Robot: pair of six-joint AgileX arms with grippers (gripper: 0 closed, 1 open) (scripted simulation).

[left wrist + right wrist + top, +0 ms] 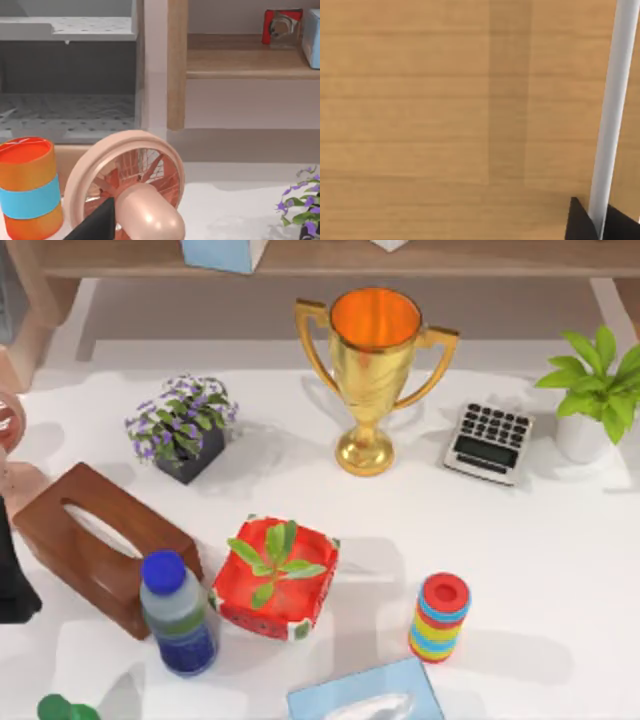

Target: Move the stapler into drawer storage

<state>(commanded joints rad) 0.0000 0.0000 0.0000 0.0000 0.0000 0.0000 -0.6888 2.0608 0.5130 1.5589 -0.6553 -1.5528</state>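
Stapler (281, 27): I am taking the red, silver-ended item on the wooden shelf (240, 62), near a blue box (313, 37), for it, though I cannot be sure.
Left tool (97, 225): I am holding it at the counter's (520, 570) left edge, just in front of a pink fan (127, 180); I cannot tell whether it is apart or together.
Right tool (600, 222): I am facing it at a wooden panel (445, 115), against a white bar (615, 100); I cannot tell its state.
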